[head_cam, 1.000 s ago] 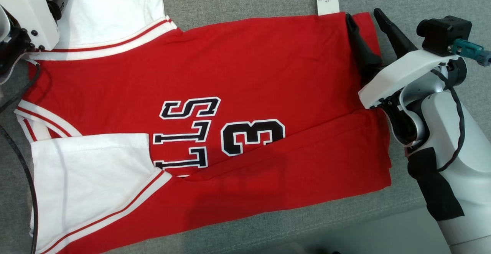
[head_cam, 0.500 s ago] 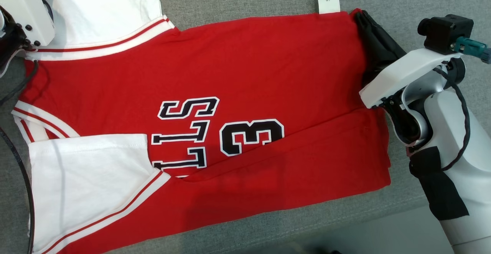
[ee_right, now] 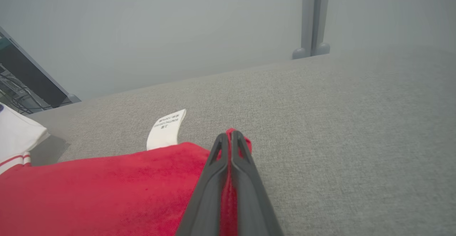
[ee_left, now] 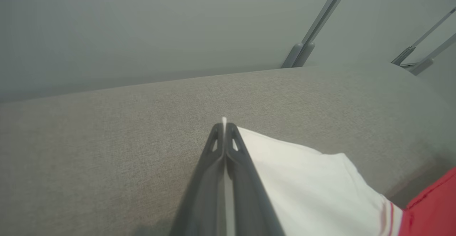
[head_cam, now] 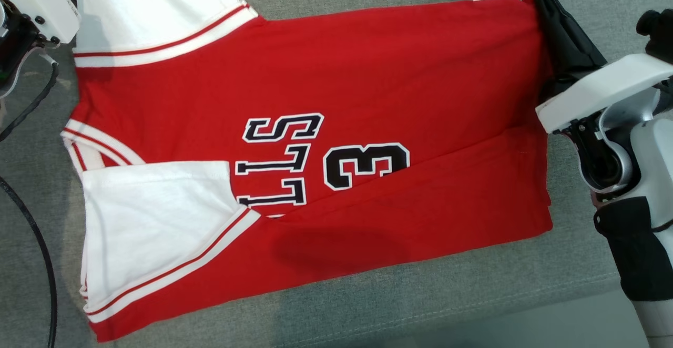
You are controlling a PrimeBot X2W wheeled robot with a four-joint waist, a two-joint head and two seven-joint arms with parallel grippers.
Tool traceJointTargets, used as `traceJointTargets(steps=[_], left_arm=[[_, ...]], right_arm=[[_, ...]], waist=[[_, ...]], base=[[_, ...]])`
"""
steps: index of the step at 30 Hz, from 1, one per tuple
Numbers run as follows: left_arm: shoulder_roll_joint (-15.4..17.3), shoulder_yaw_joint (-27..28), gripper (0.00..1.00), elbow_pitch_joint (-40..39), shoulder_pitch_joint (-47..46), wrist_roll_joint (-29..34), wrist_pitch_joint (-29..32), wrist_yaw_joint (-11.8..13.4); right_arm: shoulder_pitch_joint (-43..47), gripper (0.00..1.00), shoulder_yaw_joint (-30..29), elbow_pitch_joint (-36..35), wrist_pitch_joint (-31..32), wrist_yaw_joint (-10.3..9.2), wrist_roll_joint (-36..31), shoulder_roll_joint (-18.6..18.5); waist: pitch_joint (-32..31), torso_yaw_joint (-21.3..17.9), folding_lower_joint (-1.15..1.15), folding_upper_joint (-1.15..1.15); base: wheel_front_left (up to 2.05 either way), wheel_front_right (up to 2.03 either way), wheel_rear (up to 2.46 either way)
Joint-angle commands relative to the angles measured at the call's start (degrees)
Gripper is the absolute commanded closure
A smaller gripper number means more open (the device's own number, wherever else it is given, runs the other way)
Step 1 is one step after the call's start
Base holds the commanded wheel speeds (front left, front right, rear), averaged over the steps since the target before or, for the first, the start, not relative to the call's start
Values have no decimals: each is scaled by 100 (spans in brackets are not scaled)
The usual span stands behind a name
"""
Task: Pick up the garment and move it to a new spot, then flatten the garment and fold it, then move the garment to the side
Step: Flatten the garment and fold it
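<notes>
The red fabric jersey (head_cam: 399,69) with white sleeves and black lettering has its far edge lifted off the grey woven cushion (head_cam: 399,306), its near long edge already folded in toward the middle. The right gripper (ee_right: 228,139) is pinched tight on the far hem corner, just beside the white care label (ee_right: 165,129). The left gripper (ee_left: 224,127) is pinched on the edge of the far white sleeve (ee_left: 302,172) — matching holds along the far edge, apparently to carry that side over the near fold.

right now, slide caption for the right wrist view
Right fingers shut on a corner of the red jersey, white tag sticking out above the grey cushion.
</notes>
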Motion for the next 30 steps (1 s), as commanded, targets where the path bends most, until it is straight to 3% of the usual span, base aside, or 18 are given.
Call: traceJointTargets(steps=[1, 10, 19, 24, 30], left_arm=[[232, 239, 100, -174, -196, -78, -139, -29], [160, 228, 100, -648, 269, -213, -678, -39], [245, 265, 100, -1562, 918, -292, -1035, 41], [324, 342, 100, -2184, 1348, -243, -1316, 253], [422, 421, 100, -3352, 2591, -141, -1850, 809]], right_arm=[[252, 100, -36, -242, 68, -1, 120, -120], [1136, 100, -394, -1018, 612, -1, 437, -573], [1686, 100, -902, -1746, 686, -1, 343, -689], [1948, 100, -1058, -1895, 703, -1, 131, -680], [2539, 100, -1018, -2158, 507, -1, -104, -670]], waist=[[-104, 94, 0, 0], [-442, 454, 0, 0], [-639, 683, 0, 0], [-737, 782, 0, 0], [-873, 900, 0, 0]], base=[[0, 0, 0], [0, 0, 0], [0, 0, 0], [0, 0, 0], [0, 0, 0]])
